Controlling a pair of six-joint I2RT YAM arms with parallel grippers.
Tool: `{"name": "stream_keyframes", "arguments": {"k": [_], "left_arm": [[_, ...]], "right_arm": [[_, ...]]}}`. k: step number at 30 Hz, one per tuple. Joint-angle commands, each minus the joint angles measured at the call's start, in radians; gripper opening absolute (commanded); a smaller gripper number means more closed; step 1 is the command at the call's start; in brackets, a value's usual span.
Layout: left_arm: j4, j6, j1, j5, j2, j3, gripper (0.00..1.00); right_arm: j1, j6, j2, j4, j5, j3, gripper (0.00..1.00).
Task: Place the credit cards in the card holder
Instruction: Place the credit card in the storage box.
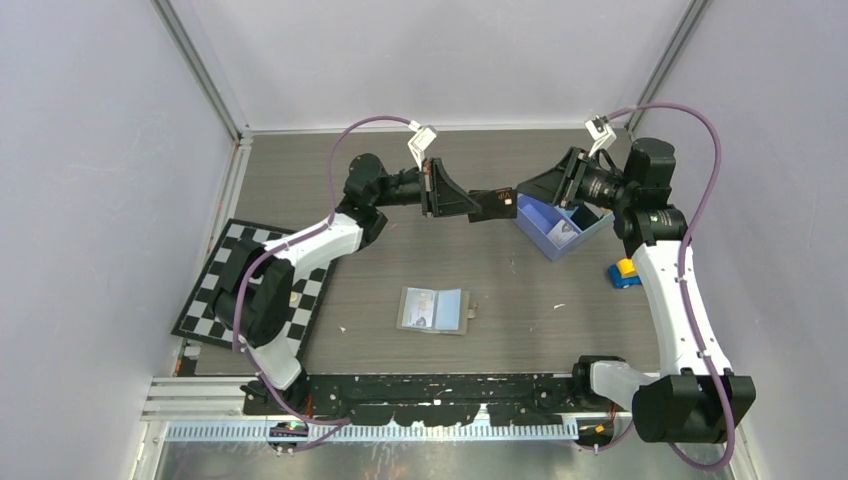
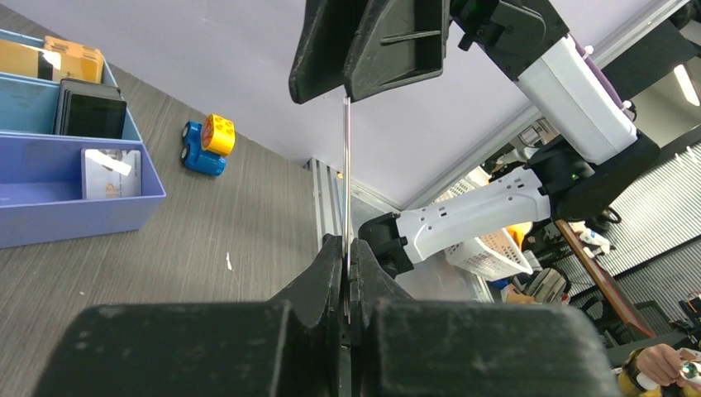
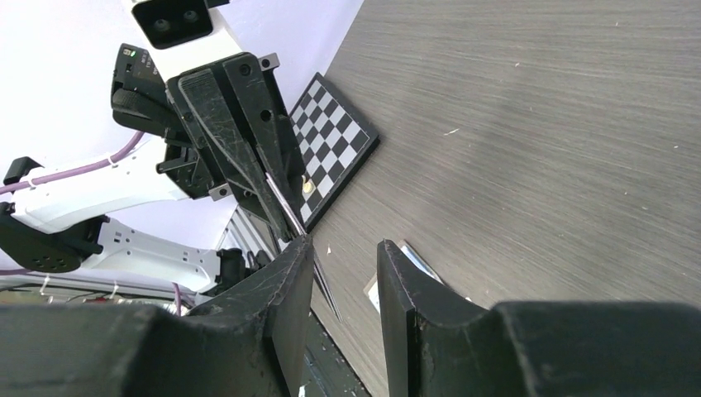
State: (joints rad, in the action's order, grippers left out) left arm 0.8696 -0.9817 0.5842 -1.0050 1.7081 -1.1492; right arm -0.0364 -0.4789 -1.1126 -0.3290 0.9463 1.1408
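Over the table [image 1: 520, 290], left pincer [image 2: 345, 252] pinching a credit card [image 2: 346, 182], right pincer [image 3: 343, 252] spread around its far end

Pale lilac wall panels [image 1: 100, 150] close the bay in on three sides, and silver aluminium corner posts [image 1: 200, 70] run up where they meet. Below lies a dark grey wood-grain tabletop [image 1: 500, 270], flecked with white specks. A pale ribbed metal rail [image 1: 400, 430] lines the near edge. Beyond the panels a bright ceiling light strip [image 2: 684, 83] glows above dark slatted blinds [image 2: 670, 215] and a white plastic lattice basket [image 2: 484, 252].
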Motion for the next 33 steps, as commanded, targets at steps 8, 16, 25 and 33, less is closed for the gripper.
{"name": "stream_keyframes", "arguments": {"k": [8, 16, 25, 33], "left_arm": [[0.000, 0.034, 0.006, -0.014, -0.048, -0.014, 0.00], [-0.002, 0.037, 0.009, -0.013, -0.053, -0.020, 0.00], [-0.006, 0.041, 0.009, -0.005, -0.055, -0.025, 0.00], [-0.049, 0.073, 0.009, -0.003, -0.077, -0.012, 0.00]], "right_arm": [[0.004, -0.008, -0.032, 0.025, 0.062, 0.009, 0.39], [0.026, 0.006, -0.058, 0.024, 0.086, -0.008, 0.38], [0.098, 0.016, -0.078, 0.033, 0.136, -0.013, 0.36], [0.099, -0.072, -0.057, 0.157, 0.167, -0.042, 0.02]]}}
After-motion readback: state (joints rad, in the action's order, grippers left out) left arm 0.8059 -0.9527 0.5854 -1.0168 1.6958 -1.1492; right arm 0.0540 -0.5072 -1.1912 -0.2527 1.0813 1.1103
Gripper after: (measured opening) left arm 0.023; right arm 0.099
